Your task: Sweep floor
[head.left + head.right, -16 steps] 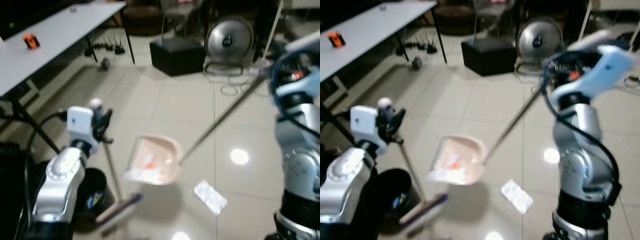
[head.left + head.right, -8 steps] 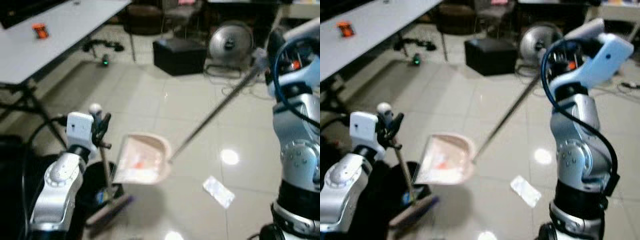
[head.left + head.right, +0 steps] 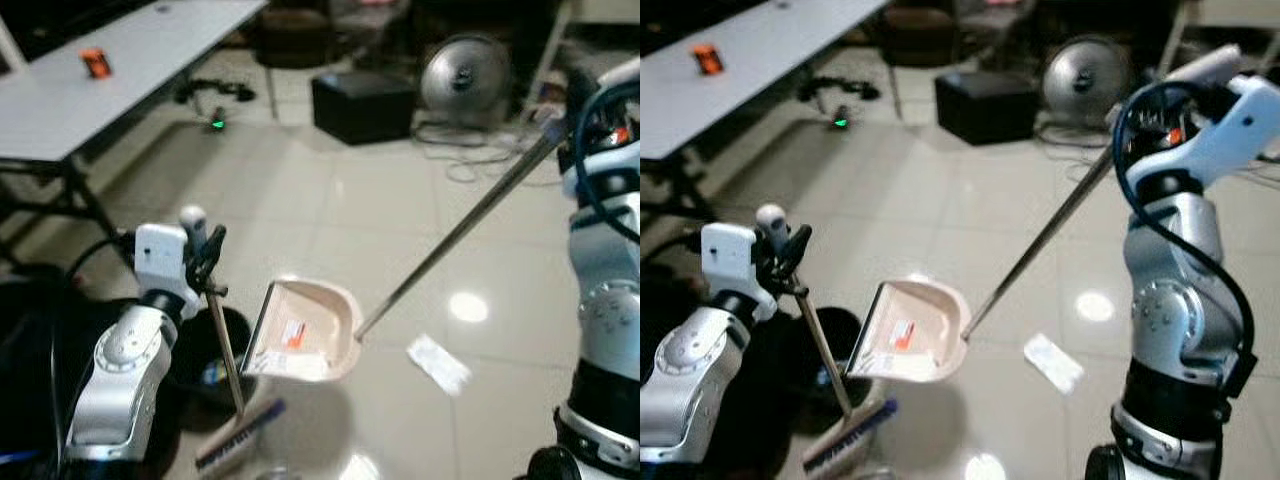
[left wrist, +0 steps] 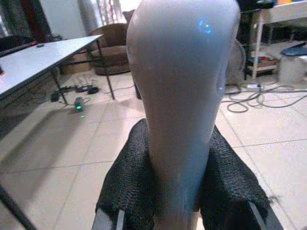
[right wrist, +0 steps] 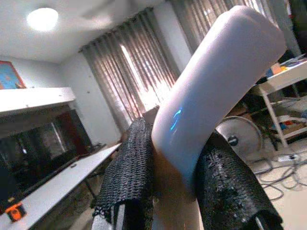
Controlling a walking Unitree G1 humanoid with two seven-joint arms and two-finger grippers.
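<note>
The left gripper [image 4: 177,191] sat at eight o'clock, the right gripper [image 5: 175,179] at two, each clamped around a handle.

My left arm [image 3: 125,375] is silver, built of rounded, glossy segments with a ball-like joint partway up. At its wrist sits a white boxy module [image 3: 160,255], and a black cable [image 3: 85,262] loops into it from behind. My left gripper [image 4: 177,191] has black fingers [image 4: 129,187] with a coarse woven texture. My right arm [image 3: 1180,330] is the same silver, stacked in rounded segments over a black collar, capped by a pale blue-white shell [image 3: 1230,120]. A dark blue cable [image 3: 1130,130] arcs around it, beside a small orange-red mark [image 3: 1177,135]. My right gripper [image 5: 177,191] has the same meshed black fingers [image 5: 129,172].
</note>
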